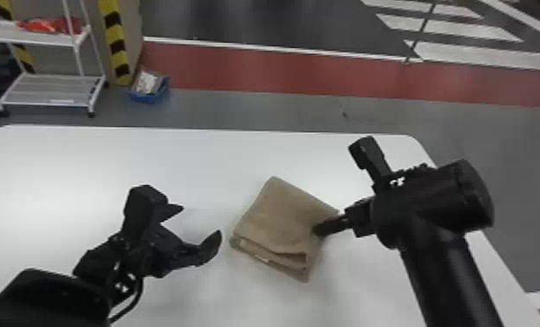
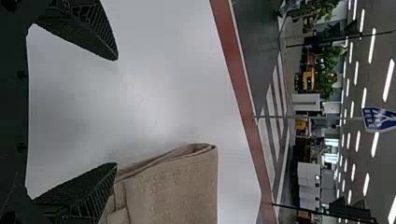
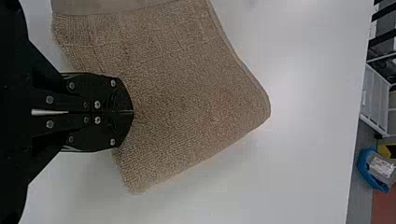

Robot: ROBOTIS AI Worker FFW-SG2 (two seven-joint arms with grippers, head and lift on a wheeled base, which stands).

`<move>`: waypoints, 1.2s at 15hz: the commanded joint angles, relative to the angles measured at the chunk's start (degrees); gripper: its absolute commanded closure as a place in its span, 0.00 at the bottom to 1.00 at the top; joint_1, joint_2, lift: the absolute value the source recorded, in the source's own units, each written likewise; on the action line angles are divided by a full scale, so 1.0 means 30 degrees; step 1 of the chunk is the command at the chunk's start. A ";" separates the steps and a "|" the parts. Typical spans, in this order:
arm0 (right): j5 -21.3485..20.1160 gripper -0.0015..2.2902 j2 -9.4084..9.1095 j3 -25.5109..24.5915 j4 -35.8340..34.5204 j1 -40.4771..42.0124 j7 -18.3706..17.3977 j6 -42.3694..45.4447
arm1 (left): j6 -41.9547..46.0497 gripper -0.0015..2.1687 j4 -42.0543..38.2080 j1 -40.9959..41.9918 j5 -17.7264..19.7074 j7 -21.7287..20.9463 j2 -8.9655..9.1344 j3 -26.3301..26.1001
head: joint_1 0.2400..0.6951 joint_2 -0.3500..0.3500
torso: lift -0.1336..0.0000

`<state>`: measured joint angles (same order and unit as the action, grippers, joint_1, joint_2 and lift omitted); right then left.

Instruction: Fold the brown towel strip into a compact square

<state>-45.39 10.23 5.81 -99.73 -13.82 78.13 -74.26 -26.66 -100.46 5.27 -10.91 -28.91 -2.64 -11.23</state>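
The brown towel (image 1: 281, 217) lies folded in layers on the white table, turned at an angle, its stacked edges facing the front left. At its right side is my right gripper (image 1: 318, 229), whose fingertips touch the cloth. In the right wrist view the right gripper (image 3: 133, 112) has its fingers together against the edge of the towel (image 3: 187, 93); whether cloth is pinched between them is hidden. My left gripper (image 1: 201, 228) is left of the towel, fingers wide apart with nothing between them. The left wrist view has the left gripper (image 2: 116, 112) open beside the towel (image 2: 173, 191).
The white table (image 1: 64, 174) extends around the towel, with its right edge under the right arm. Beyond the far edge, a white shelf cart (image 1: 47, 87) and a blue bin (image 1: 149, 89) stand on the floor.
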 commanded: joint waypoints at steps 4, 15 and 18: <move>0.0862 0.73 -0.0011 -0.1789 -0.1941 0.0474 0.0063 -0.0545 | -0.0006 0.03 0.0002 0.0117 0.0004 -0.0031 0.0000 0.0052 | 1.00 0.22 | 0.07; 0.0217 0.73 0.0926 -0.2609 0.1487 -0.1020 0.0063 -0.1307 | 0.0053 0.03 -0.0233 0.0351 0.0033 -0.0148 0.0000 0.0433 | 1.00 0.10 | 0.07; 0.0070 0.73 0.0047 -0.1789 0.3362 -0.2192 0.0063 -0.1189 | 0.0170 0.03 -0.0233 0.0469 0.0033 -0.0178 0.0000 0.0609 | 1.00 0.13 | 0.07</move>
<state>-45.03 11.71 -0.44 -91.85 -18.94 78.13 -78.11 -26.43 -101.17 6.50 -10.81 -29.45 -2.64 -9.62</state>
